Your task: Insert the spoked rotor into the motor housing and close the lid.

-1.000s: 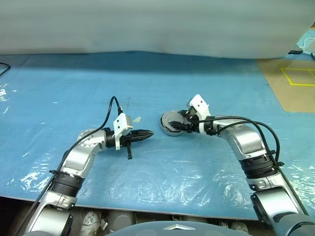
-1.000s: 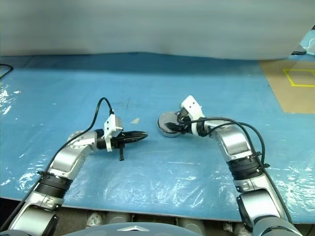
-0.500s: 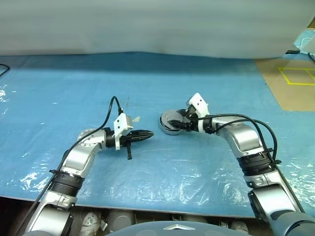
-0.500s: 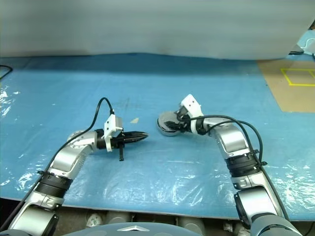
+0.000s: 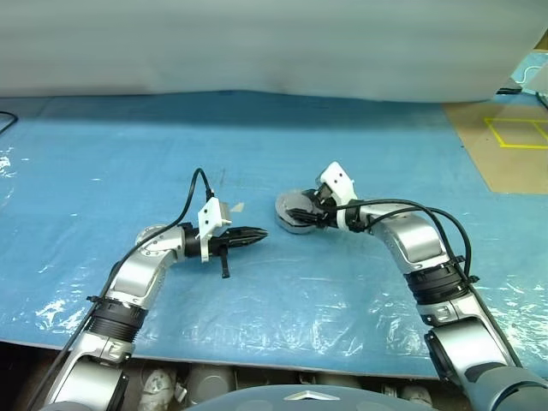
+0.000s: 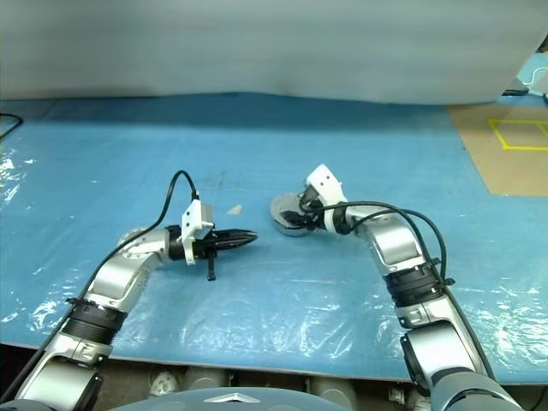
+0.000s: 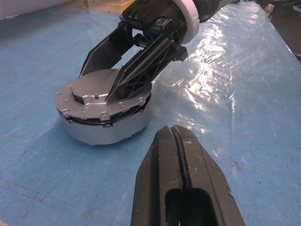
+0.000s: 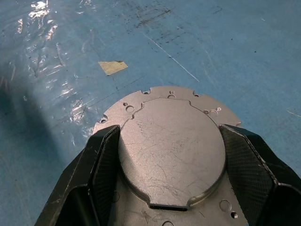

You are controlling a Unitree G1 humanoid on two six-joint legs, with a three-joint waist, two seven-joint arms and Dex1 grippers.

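The right gripper (image 7: pixel 123 75) holds its jaws spread across the lid (image 8: pixel 171 146): stiff, slick metal, best gripped by its rim. The left gripper (image 7: pixel 178 141) is clenched empty.

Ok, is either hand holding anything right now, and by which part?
The left hand is shut on nothing. The right hand straddles the thin silvery round lid atop the short silver metal housing, fingers at opposite edges; a firm grip cannot be told.

place: workshop | evidence: blue plastic-covered bench (image 5: pixel 342 291), yellow floor tape (image 5: pixel 514 133)
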